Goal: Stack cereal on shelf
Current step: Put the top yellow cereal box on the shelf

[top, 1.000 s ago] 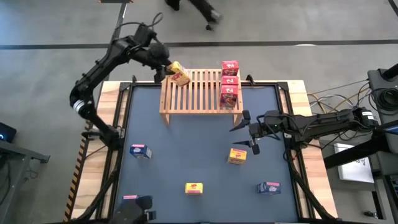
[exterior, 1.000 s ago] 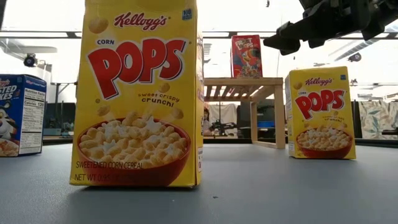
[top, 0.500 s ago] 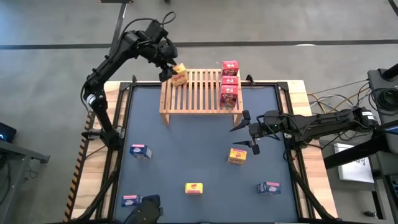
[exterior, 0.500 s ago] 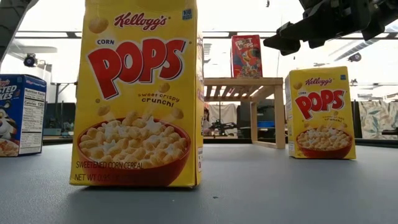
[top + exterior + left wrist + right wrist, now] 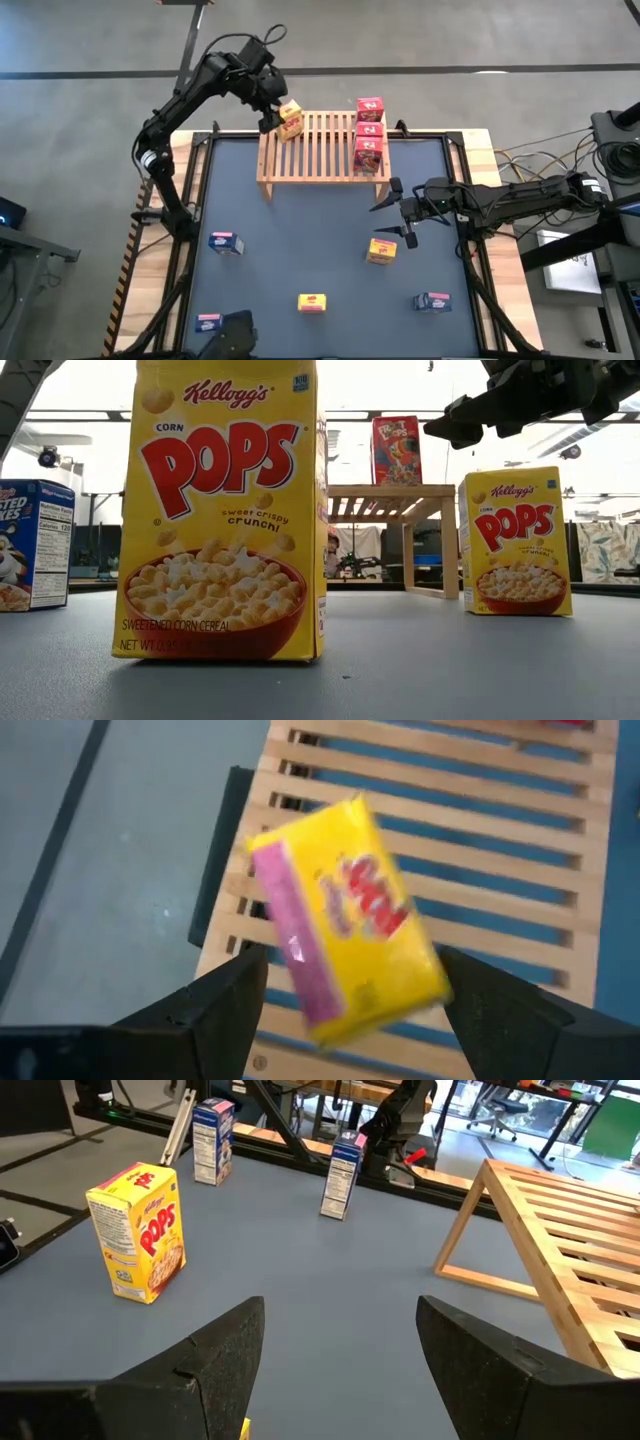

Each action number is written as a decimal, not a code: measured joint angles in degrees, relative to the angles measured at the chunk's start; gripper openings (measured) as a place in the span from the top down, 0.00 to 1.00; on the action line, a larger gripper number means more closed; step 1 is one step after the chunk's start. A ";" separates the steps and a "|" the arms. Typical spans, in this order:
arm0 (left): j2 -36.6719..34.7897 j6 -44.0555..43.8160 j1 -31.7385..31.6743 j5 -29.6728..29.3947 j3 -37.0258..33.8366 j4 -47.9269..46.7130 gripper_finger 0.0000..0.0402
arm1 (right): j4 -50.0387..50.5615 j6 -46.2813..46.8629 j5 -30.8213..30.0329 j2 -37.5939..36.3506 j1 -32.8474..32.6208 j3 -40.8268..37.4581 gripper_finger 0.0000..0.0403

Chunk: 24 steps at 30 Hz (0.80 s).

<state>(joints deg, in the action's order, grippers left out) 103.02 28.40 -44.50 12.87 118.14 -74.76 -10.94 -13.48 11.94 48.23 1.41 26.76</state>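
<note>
- Three red cereal boxes [image 5: 369, 131] stand in a row along the right side of the slatted wooden shelf [image 5: 322, 158], which sits at the far edge of the bench [image 5: 300, 240].
- One yellow box [image 5: 289, 119] lies tilted on the slats at the shelf's far left corner, seen from above.
- The left end effector [image 5: 272, 106] hovers right over that yellow box; in its wrist view the box [image 5: 345, 920] sits between the two dark fingers [image 5: 225, 1005], which stand spread wider than the box and look clear of its sides.
- The right end effector [image 5: 392, 207] hangs above the bench just in front of the shelf's right leg, fingers apart, holding nothing.
- Two more yellow boxes stand on the bench, one near the right end effector [image 5: 381, 250] and one toward the front middle [image 5: 313, 302].
- Three blue boxes stand on the bench: one at the left [image 5: 224, 242], one at the front left [image 5: 209, 322], one at the front right [image 5: 433, 301].
</note>
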 joint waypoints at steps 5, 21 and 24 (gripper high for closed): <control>-3.64 -1.27 -0.40 0.06 -1.34 1.06 0.34 | 0.01 -0.01 0.00 0.00 -0.01 0.00 0.38; -31.88 -7.85 -3.70 4.66 -43.39 38.99 0.35 | -0.33 0.00 0.01 0.00 -0.01 0.00 0.38; -35.83 -9.01 -3.56 4.63 -53.58 51.14 0.35 | -0.48 0.00 0.02 0.00 0.00 0.00 0.38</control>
<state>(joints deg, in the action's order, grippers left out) 67.19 19.39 -48.06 17.50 64.56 -23.63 -11.42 -13.48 11.97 48.23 1.41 26.76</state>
